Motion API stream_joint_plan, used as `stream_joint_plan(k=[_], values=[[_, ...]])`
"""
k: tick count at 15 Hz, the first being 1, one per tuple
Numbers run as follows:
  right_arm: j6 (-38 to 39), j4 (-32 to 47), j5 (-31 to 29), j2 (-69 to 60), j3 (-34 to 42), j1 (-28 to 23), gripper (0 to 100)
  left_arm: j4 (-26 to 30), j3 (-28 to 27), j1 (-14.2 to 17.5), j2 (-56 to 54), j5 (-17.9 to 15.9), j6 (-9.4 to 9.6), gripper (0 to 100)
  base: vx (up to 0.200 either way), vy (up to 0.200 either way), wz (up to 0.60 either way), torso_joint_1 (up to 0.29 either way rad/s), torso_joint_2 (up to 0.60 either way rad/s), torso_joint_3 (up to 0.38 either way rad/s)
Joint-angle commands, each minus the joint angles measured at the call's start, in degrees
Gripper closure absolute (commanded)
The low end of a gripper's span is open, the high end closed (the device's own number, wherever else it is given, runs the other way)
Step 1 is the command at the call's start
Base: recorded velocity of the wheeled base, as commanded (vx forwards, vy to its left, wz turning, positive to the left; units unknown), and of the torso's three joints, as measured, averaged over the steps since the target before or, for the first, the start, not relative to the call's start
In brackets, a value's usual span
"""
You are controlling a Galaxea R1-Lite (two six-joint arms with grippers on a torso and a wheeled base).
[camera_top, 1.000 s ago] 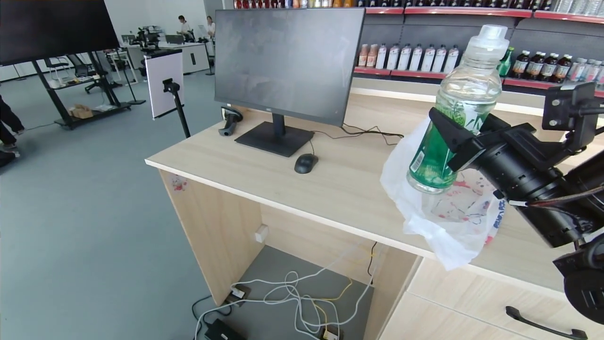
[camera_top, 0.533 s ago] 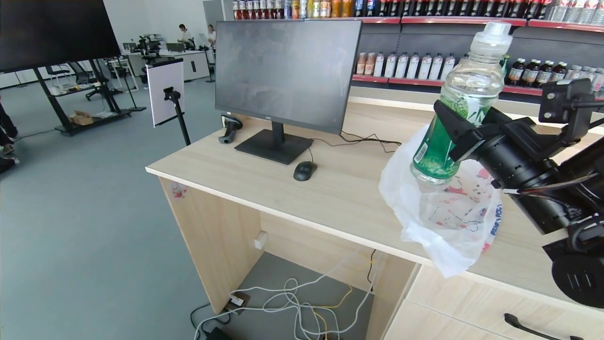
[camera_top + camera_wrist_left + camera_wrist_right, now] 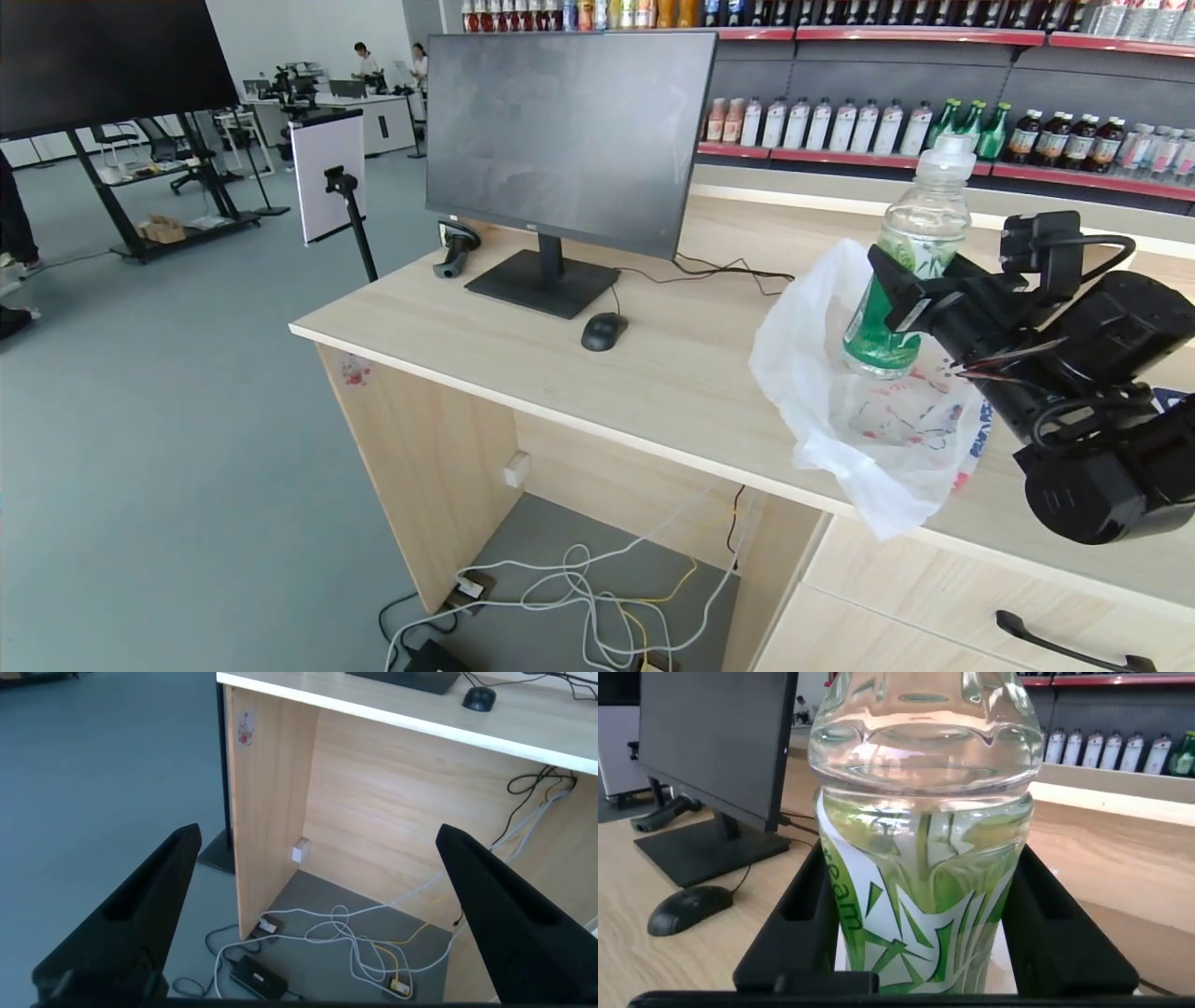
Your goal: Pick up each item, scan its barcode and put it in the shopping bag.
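Clear plastic bottle with green label (image 3: 920, 219) is pinched upright by the right gripper (image 3: 907, 285) over the white plastic shopping bag (image 3: 817, 411) on the light wooden desk (image 3: 653, 373). The left gripper (image 3: 318, 831) is spread wide. Red drink shelves (image 3: 1055, 168) are seen behind.

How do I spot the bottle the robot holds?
Find the wooden desk with the dark monitor. Right of the monitor lies a white shopping bag; above it the right gripper holds the bottle. It is the only bottle off the shelves, clear with a green label.
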Motion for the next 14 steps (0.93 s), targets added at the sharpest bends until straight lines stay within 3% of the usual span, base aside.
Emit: stream_joint_plan(k=[1, 14], values=[[0.0, -0.1, 0.1, 3.6, -1.5, -0.8, 100, 0.0, 0.0, 0.0, 0.0, 0.0, -0.02, 0, 0.0, 0.0, 0.0, 0.0, 0.0, 0.0], [1.0, -0.1, 0.1, 15.9, -12.3, -2.2, 100, 0.0, 0.0, 0.0, 0.0, 0.0, -0.02, 0, 0.0, 0.0, 0.0, 0.0, 0.0, 0.0]])
